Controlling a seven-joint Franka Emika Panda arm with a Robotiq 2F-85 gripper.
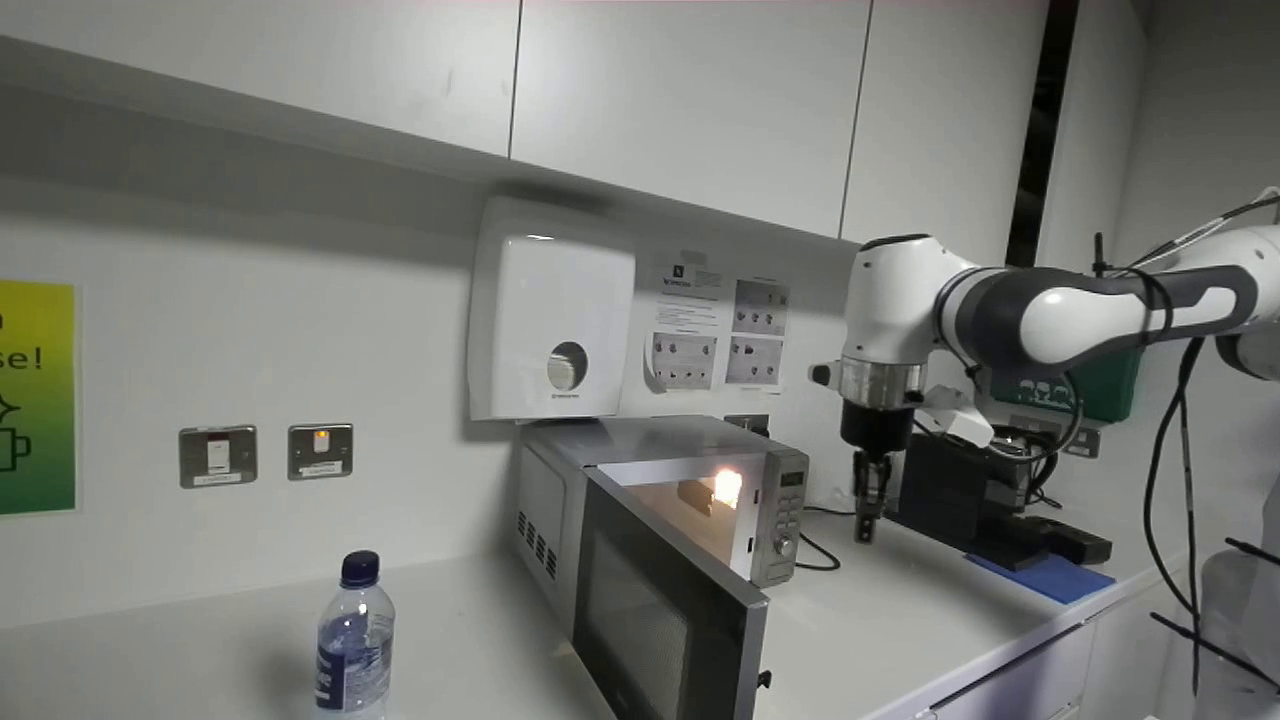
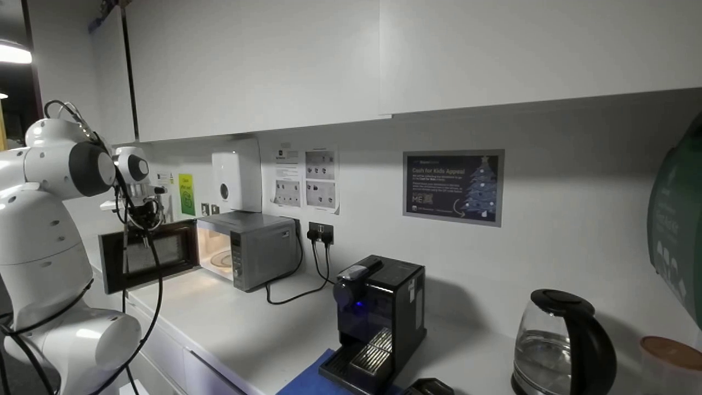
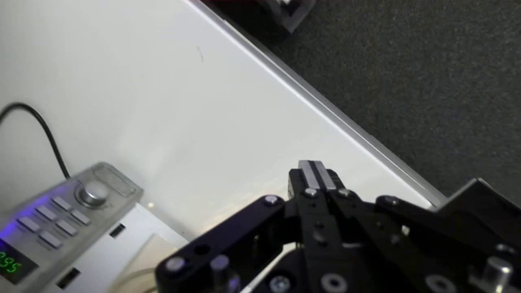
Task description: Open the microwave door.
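Your gripper [image 3: 317,174] points down above the white counter [image 3: 171,122], its two fingertips closed tight against each other. In an exterior view you can see it apart from the microwave door [image 1: 645,610], which stands swung wide on its hinge, its free edge reaching toward the counter's front. Past the door, the silver microwave [image 2: 266,249] shows a lit interior with a round turntable [image 2: 221,259] on its floor. Your wrist view takes in the control panel [image 3: 73,215], where a round knob [image 3: 95,192] sits beside rows of buttons [image 3: 46,213] and a display [image 3: 22,266] glows with green digits [image 3: 10,262]. A capped water bottle [image 1: 355,640] stands upright on the outer-face side of the door, apart from it. A white paper-towel dispenser [image 1: 545,300] is mounted above the microwave. Farther along the counter you see a black coffee machine [image 2: 408,307] and a part-filled glass kettle [image 2: 543,356].
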